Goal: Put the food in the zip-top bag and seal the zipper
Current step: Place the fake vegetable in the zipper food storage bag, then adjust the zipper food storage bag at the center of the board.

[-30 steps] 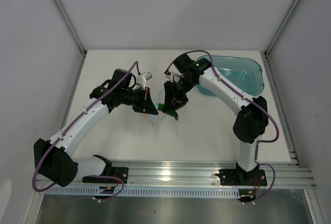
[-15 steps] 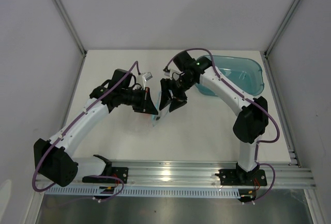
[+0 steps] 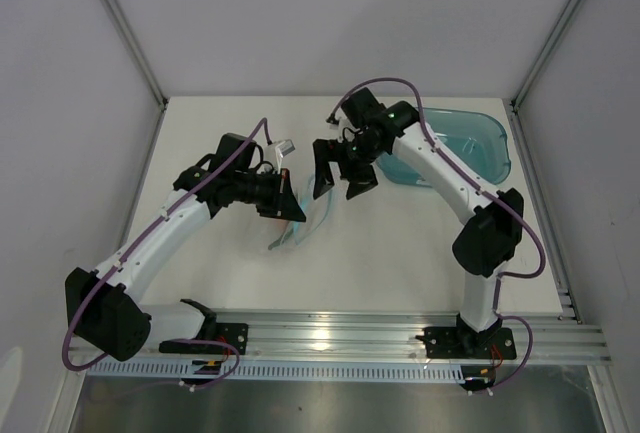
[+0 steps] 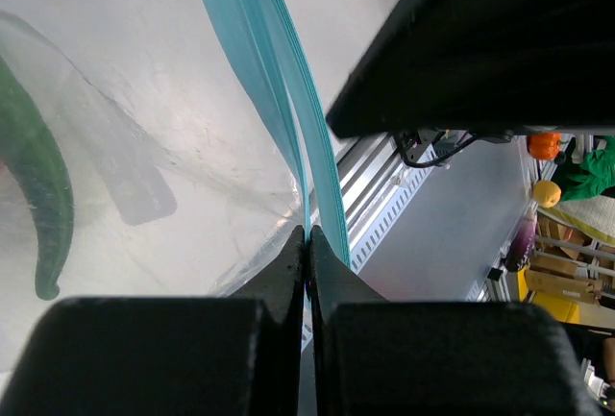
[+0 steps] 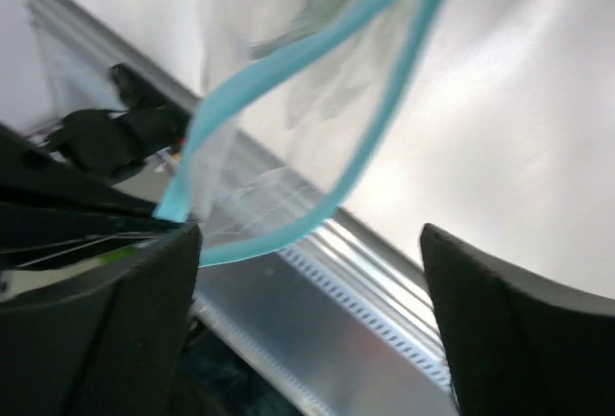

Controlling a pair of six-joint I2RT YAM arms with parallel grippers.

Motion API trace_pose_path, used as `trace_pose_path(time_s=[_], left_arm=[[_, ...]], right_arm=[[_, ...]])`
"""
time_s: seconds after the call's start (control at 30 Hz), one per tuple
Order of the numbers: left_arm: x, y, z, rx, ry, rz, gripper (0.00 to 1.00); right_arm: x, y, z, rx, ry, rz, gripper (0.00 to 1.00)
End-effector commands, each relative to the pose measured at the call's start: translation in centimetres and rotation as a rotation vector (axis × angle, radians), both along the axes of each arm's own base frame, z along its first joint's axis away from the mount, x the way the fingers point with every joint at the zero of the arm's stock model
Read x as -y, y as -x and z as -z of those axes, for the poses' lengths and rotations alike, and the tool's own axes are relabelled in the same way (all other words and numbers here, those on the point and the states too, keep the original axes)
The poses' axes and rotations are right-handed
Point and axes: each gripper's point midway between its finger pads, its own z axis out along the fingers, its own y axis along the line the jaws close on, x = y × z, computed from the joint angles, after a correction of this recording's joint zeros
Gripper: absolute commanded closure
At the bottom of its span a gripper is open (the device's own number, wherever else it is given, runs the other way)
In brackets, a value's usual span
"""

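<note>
While my left tool (image 4: 307, 235) clamps the zipper (image 4: 276, 89), I see my right tool (image 3: 341, 183) spread empty just beside it.

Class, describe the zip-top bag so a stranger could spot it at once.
On the white table, look mid-table, where the left tool pinches something. That is the zip-top bag: clear, crinkly film with a light blue strip, unlike the teal tub at the far right.

A slim green cucumber-like piece (image 4: 38, 195) lies inside the clear plastic bag (image 3: 305, 223). A teal oval plastic tub (image 3: 480, 148) sits behind the bag, rightward.
</note>
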Motion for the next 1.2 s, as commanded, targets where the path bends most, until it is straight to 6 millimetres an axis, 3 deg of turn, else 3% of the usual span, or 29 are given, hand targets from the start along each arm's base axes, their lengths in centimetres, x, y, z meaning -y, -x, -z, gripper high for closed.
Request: trace_pose_path(time_s=[0.0,0.07,0.1,0.17,0.33,0.5,0.63,0.67,0.93,1.17], left_arm=[[0.4,-0.1,-1.9,0.061,0.031,0.02,1.0],[0.4,0.0,-1.9,0.059,0.033,0.021,0.99],[0.4,0.0,-1.9,0.059,0.033,0.021,0.99],[0.4,0.0,-2.1,0.059,0.037,0.024,1.0],[0.4,0.3,-2.3,0.06,0.044,0.031,0.99],[0.5,0.6,-2.6,0.059,0.051,0.038,0.99],[0.5,0.8,-2.8,0.066,0.055,0.042,0.99],[0.6,0.8,-3.0,0.069,0.057,0.046,0.99],[0.7,1.2,-3.0,0.082,0.052,0.063,0.99],[0.7,1.4,-3.0,0.089,0.046,0.073,0.99]], right_arm=[[3.9,-3.0,-0.9,0.163,0.109,0.116,0.01],[4.2,-3.6,-0.2,0.074,0.053,0.191,0.01],[5.7,-4.4,1.1,-0.018,0.037,0.243,0.01],[5.7,-4.4,1.5,-0.081,-0.013,0.25,0.01],[5.4,-7.1,-1.2,0.093,-0.09,0.275,0.01],[3.4,-8.9,-3.8,0.063,-0.344,0.303,0.01],[2.8,-9.2,-3.4,0.037,-0.379,0.297,0.01],[3.0,-10.2,-3.0,0.064,-0.336,0.325,0.0],[1.7,-11.4,-1.0,0.014,-0.292,0.385,0.21],[-0.4,-10.8,0.7,-0.059,-0.269,0.371,0.39]])
